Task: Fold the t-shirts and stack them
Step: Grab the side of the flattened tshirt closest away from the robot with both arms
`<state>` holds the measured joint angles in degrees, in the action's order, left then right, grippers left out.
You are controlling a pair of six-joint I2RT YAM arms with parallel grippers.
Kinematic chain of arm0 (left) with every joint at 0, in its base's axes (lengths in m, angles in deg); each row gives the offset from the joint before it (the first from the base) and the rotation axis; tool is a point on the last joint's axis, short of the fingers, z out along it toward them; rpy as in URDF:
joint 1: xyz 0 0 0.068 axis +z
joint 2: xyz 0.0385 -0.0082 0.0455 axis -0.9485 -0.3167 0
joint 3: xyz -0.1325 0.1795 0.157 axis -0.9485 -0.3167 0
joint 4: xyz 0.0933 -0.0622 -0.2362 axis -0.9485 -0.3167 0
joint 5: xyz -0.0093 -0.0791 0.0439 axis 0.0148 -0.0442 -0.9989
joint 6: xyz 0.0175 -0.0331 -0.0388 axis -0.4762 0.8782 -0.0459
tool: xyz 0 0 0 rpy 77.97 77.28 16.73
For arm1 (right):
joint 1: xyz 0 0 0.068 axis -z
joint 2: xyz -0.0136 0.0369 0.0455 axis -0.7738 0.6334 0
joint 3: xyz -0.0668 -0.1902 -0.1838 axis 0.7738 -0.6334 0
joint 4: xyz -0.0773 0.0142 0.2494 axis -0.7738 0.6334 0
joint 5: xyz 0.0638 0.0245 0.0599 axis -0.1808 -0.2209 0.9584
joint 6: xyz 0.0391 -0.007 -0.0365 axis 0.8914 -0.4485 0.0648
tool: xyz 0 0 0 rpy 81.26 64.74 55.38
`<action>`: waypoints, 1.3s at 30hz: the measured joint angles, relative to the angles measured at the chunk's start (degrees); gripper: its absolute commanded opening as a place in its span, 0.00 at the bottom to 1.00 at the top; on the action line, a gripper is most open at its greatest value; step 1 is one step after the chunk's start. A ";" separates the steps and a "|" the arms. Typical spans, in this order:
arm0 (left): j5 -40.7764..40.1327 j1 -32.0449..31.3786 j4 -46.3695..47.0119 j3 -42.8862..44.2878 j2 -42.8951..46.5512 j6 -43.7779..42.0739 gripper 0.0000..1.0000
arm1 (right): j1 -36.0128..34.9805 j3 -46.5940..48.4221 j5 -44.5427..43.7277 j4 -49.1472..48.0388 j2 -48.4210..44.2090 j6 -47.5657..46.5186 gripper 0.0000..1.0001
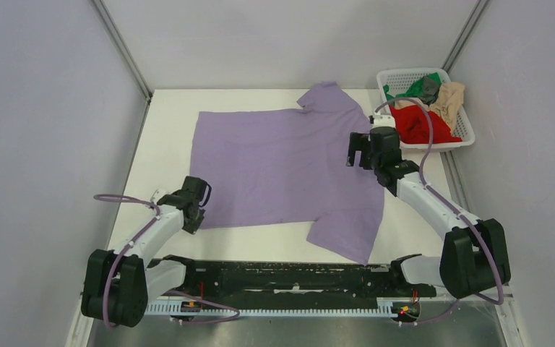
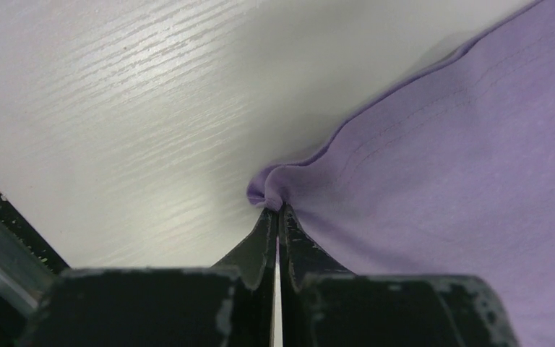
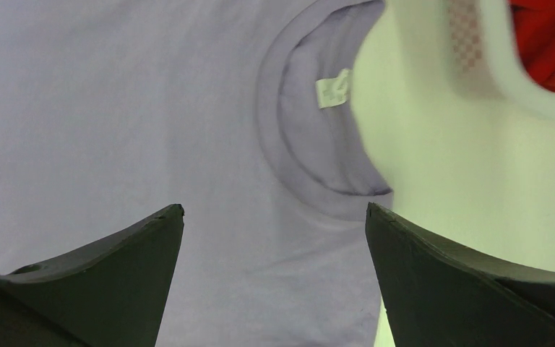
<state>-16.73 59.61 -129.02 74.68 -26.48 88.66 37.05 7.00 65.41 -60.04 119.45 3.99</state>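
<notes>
A purple t-shirt (image 1: 282, 170) lies spread flat on the white table (image 1: 166, 155), hem to the left, collar to the right. My left gripper (image 1: 201, 204) is shut on the near hem corner of the purple t-shirt (image 2: 433, 166), which bunches at the fingertips (image 2: 278, 211). My right gripper (image 1: 356, 150) is open and hovers above the shirt's collar (image 3: 311, 152), where a white label (image 3: 332, 88) shows.
A white basket (image 1: 465, 123) at the back right holds red, green, grey and beige clothes (image 1: 420, 124). Its rim shows in the right wrist view (image 3: 491, 65). Grey walls enclose the table on both sides and at the back.
</notes>
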 measured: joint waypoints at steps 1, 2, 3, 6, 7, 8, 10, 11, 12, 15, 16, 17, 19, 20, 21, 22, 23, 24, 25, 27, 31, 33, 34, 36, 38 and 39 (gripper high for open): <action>0.09 0.50 0.52 0.22 -0.42 -0.48 0.02 | -1.53 0.00 -0.92 0.98 -0.44 -0.15 0.98; 0.17 1.20 1.29 0.55 -0.94 -0.96 0.02 | -3.50 0.00 -1.60 1.99 -0.92 -0.39 0.98; 0.15 1.64 1.81 0.85 -1.33 -1.44 0.02 | -5.53 0.00 -1.70 2.93 -1.29 -0.50 0.97; 0.02 2.56 3.41 2.10 -3.37 -3.43 0.02 | -12.35 -0.02 -0.22 6.82 -2.43 -0.92 0.95; -0.02 2.64 3.93 2.34 -3.87 -4.00 0.02 | -14.60 -0.11 0.24 8.39 -2.99 -1.11 0.94; -0.02 2.75 4.46 2.47 -4.17 -4.68 0.02 | -17.29 -0.63 0.48 10.08 -3.98 -1.57 0.94; 0.07 2.86 5.49 2.51 -4.42 -6.19 0.02 | -21.44 -2.12 0.63 12.98 -6.27 -2.34 0.92; 0.17 2.86 5.99 2.51 -4.46 -6.64 0.02 | -23.82 -3.19 0.83 14.71 -7.63 -2.75 0.91; 0.37 2.86 6.56 2.51 -4.57 -7.17 0.02 | -26.58 -4.31 0.90 16.85 -8.92 -3.06 0.90; 1.40 2.97 7.93 2.51 -4.68 -8.11 0.02 | -33.97 -7.63 1.18 22.64 -10.69 -2.45 0.83; 1.66 2.97 8.24 2.47 -4.66 -8.26 0.02 | -36.00 -8.85 1.36 24.41 -10.93 -1.84 0.81; 1.84 2.97 8.46 2.40 -4.59 -8.37 0.02 | -37.77 -10.01 1.60 25.77 -11.15 -1.07 0.78; 2.16 2.97 8.85 2.12 -4.09 -8.59 0.02 | -41.68 -13.14 2.36 28.09 -12.02 1.07 0.77; 2.47 2.97 8.94 1.97 -3.74 -8.63 0.02 | -43.28 -14.53 2.69 29.11 -12.48 2.08 0.74; 2.86 2.97 8.96 1.68 -3.17 -8.72 0.02 | -44.30 -15.56 2.75 29.66 -12.76 2.86 0.73; 2.99 2.97 8.87 1.40 -2.45 -8.81 0.02 | -45.05 -16.55 2.71 30.36 -12.98 3.72 0.71; 3.10 2.97 8.90 1.03 -1.60 -8.81 0.02 | -45.40 -17.42 2.47 30.77 -13.14 4.55 0.69; 3.10 2.97 8.90 0.72 -0.83 -8.83 0.02 | -45.46 -18.08 1.99 30.97 -13.20 5.27 0.67; 3.08 2.97 8.87 0.37 0.07 -8.83 0.02 | -45.51 -18.71 1.09 31.04 -13.25 6.03 0.65; 3.08 2.97 8.81 -0.22 1.44 -8.85 0.02 | -45.51 -19.41 0.02 30.86 -13.53 7.63 0.59; 3.08 2.97 8.57 -0.59 2.62 -9.01 0.02 | -45.83 -20.28 -0.85 29.35 -14.14 9.99 0.41; 3.06 2.97 8.48 -0.59 2.82 -9.03 0.02 | -45.88 -20.55 -0.83 28.41 -14.19 11.10 0.30; 3.04 2.97 8.41 -0.59 2.99 -9.05 0.02 | -45.88 -20.63 -0.94 28.09 -14.19 11.43 0.25; 2.95 2.97 8.17 -0.59 3.45 -9.18 0.02 | -45.88 -20.94 -1.07 27.26 -14.36 12.28 0.17; 2.84 2.97 8.04 -0.59 4.02 -9.97 0.02 | -45.81 -21.29 -1.60 26.53 -14.69 12.96 0.04; 2.84 2.97 8.04 -0.59 4.26 -10.49 0.02 | -45.75 -21.40 -2.05 26.34 -14.82 13.18 0.00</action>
<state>-13.89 62.59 -120.98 74.09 -22.21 78.17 -8.70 -14.39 63.36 -33.71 104.63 17.17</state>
